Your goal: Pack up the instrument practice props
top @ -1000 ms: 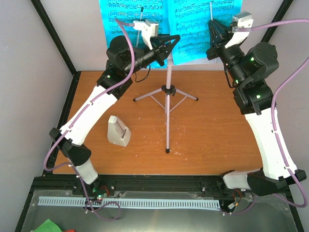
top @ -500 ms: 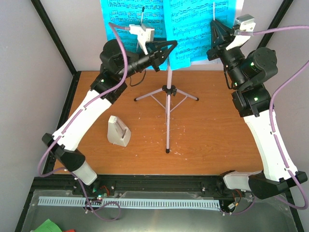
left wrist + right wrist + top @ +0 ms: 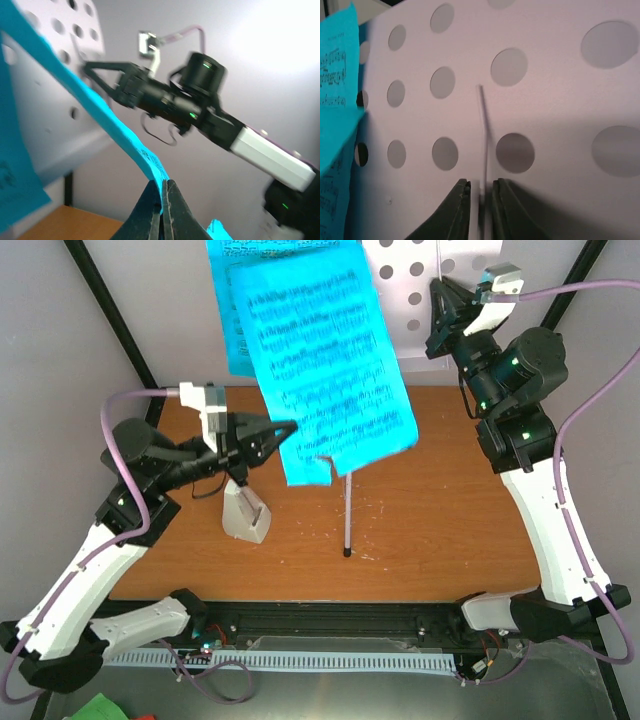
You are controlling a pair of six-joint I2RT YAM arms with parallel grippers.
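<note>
Cyan sheet-music page [image 3: 320, 370] in left pincer's [image 3: 288, 426] grip

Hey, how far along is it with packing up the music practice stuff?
Done: one cyan sheet-music page looks off the perforated tray. In hand: the left end effector pinches it; the right end effector straddles the tray's wire clip. Left: the metronome and music stand sit unpacked on the table.
</note>
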